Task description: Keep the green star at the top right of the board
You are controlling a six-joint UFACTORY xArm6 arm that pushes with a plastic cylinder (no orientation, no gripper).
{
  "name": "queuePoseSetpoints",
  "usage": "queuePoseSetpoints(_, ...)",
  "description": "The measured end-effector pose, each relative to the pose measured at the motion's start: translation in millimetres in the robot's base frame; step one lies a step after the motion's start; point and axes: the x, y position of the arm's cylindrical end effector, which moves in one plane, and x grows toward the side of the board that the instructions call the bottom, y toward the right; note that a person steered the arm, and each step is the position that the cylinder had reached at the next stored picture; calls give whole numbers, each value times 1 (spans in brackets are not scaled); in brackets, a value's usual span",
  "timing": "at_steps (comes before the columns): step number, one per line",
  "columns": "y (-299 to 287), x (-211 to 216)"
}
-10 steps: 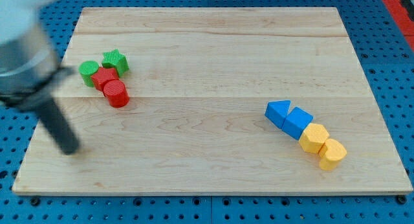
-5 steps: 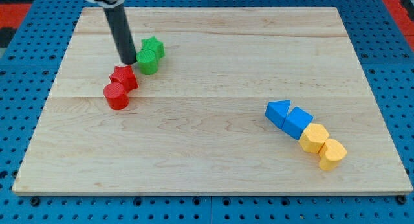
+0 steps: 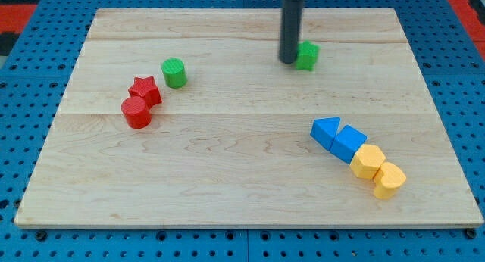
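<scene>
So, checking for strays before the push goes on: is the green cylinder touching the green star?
No: the green cylinder sits alone at the view's left, far from the green star, which my tip touches.

My tip [image 3: 288,61] — beside green star [image 3: 307,56]

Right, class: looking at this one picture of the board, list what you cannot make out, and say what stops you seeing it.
- The green star: its left side is hidden by my tip in the camera view, so whether they touch cannot be told.
- The rod's upper part and the arm: cut off by the view's top edge.
- The far sides of the two blue blocks and two yellow blocks: they sit packed together, so their full shapes are hard to tell.
</scene>
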Motion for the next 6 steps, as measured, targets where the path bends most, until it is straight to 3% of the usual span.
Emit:
queuePoseSetpoints(2,-2,30)
queuePoseSetpoints(3,27,8)
queuePoseSetpoints(5,77,22)
queuePoseSetpoints(6,86,-1)
